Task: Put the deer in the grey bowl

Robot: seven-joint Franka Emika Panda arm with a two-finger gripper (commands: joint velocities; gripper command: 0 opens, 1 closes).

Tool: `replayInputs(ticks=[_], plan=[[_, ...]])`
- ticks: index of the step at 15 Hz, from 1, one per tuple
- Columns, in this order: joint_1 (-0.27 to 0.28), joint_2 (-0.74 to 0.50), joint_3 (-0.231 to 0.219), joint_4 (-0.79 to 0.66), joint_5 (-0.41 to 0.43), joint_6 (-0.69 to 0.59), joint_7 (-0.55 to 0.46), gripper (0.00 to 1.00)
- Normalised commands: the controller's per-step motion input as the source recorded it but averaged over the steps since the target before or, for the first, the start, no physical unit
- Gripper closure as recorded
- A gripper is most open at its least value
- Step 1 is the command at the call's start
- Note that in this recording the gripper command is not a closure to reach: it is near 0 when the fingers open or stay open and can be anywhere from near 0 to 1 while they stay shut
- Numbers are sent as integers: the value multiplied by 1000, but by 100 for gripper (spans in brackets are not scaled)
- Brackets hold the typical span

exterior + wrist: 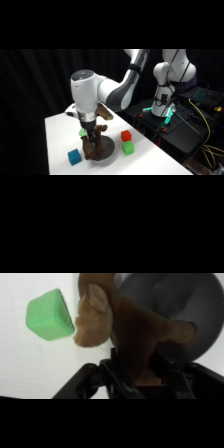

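The deer (125,324) is a brown plush toy, held between the fingers of my gripper (135,374), which is shut on it. In the side view the deer (92,145) hangs under the gripper (91,137) at the left edge of the grey bowl (104,149). The wrist view shows the grey bowl (200,309) to the right, partly under the deer's body and legs. I cannot tell whether the deer touches the bowl.
A green block (48,315) lies just left of the deer in the wrist view. On the white table (60,130) sit a blue block (74,157), a red block (126,135), a green block (128,148) and another green block (82,132) behind the gripper.
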Motion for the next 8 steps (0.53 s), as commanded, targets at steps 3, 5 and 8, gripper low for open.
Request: replayInputs(ticks=[3,5,8], plan=[[-21,-238,59,52,98,-475,-151,0],[-35,-318,64,135,103,-570,-166,0],[-70,-390,83,247,157,-694,-210,0]])
